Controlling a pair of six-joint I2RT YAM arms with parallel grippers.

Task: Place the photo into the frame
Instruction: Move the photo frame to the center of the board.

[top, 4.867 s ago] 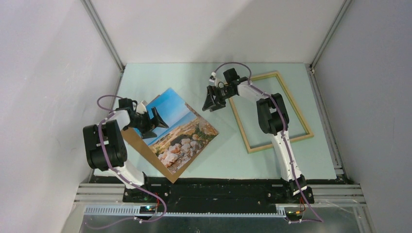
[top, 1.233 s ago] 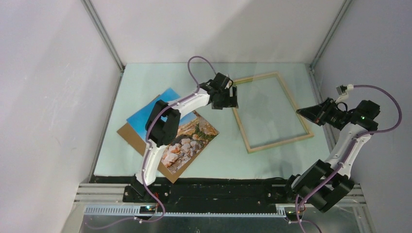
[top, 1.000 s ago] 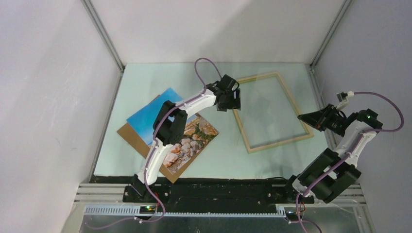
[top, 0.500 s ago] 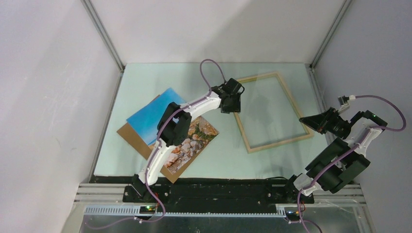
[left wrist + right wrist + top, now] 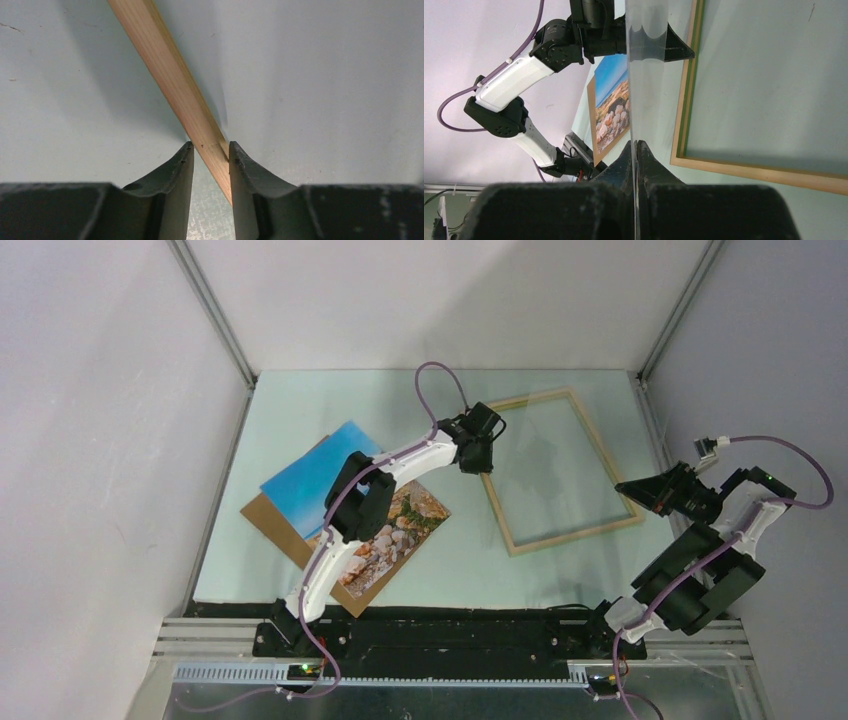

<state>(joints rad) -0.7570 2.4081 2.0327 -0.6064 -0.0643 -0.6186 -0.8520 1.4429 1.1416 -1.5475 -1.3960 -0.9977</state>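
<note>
Pale natural wood is all the left wrist camera shows of the frame: one slim rail running slantwise over the table and passing between the fingers of the left hand. That hand has narrowed to the rail's width, and both pads look to touch it, one on each side. The overhead view gives what this close view cannot, the whole thin rectangle of the frame lying flat on the pale green table, with the left hand over its left long rail, near the far corner. Only the right wrist view shows a green strip along the rail's inner edge. It alone also shows a clear sheet, seen edge-on, pinched between the closed fingers of the right hand and reaching out ahead of it towards the left hand. From above, the right hand sits just beside the frame's right rail. The photo lies flat, face up, well to the left of the left hand and nearer the arm bases. It shows blue sky, sea and pale rocks, with a brown board showing past its near-left edge. In all there are one frame, one photo, one clear sheet and two hands.
</note>
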